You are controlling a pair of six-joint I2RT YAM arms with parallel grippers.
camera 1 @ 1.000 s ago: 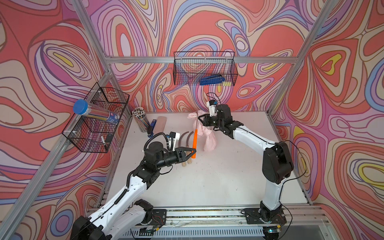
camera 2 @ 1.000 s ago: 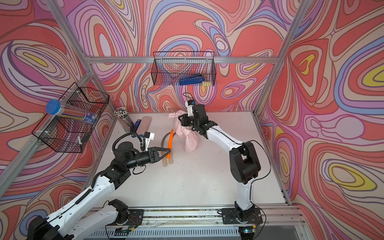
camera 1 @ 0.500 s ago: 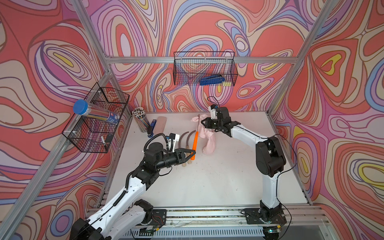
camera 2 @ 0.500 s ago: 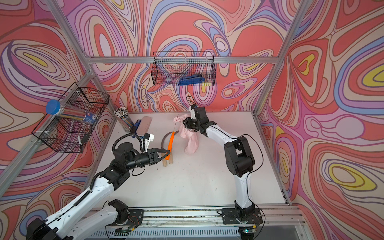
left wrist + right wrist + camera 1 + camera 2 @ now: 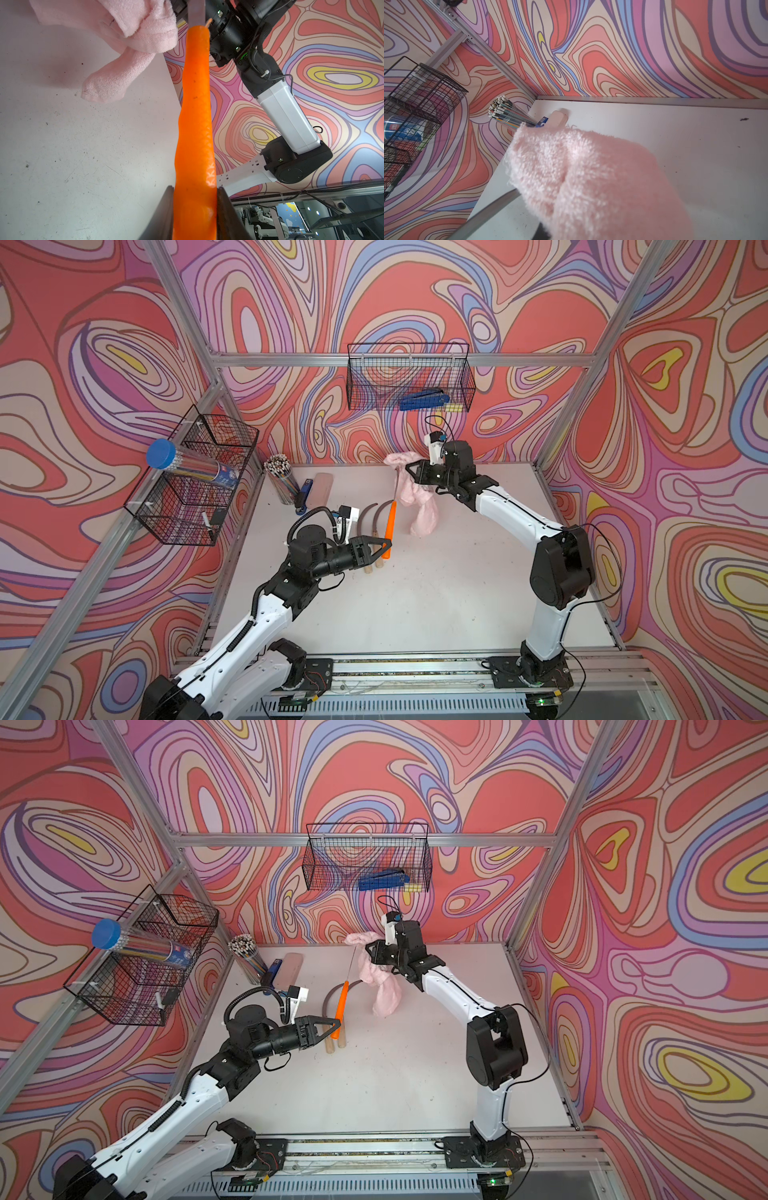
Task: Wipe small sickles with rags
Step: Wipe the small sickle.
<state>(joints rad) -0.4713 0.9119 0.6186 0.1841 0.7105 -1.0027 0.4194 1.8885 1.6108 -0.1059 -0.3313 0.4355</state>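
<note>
While aloft, sickle [image 5: 390, 520] in end effector [image 5: 387, 546]

This is a robotics lab test cell, not a lived-in room. A frame of aluminium profile [image 5: 399, 360] boxes in a white tabletop [image 5: 415, 605]. The walls [image 5: 291, 302] are printed panels of swirling red, purple and blue. Two white-and-black robot arms [image 5: 266, 614] stand bolted to a metal rail [image 5: 407, 664] along the front edge, with bare cables and circuit boards showing. Black wire baskets [image 5: 409, 377] hang on the walls. In the left wrist view, more white equipment [image 5: 264, 218] stands past the table edge.
</note>
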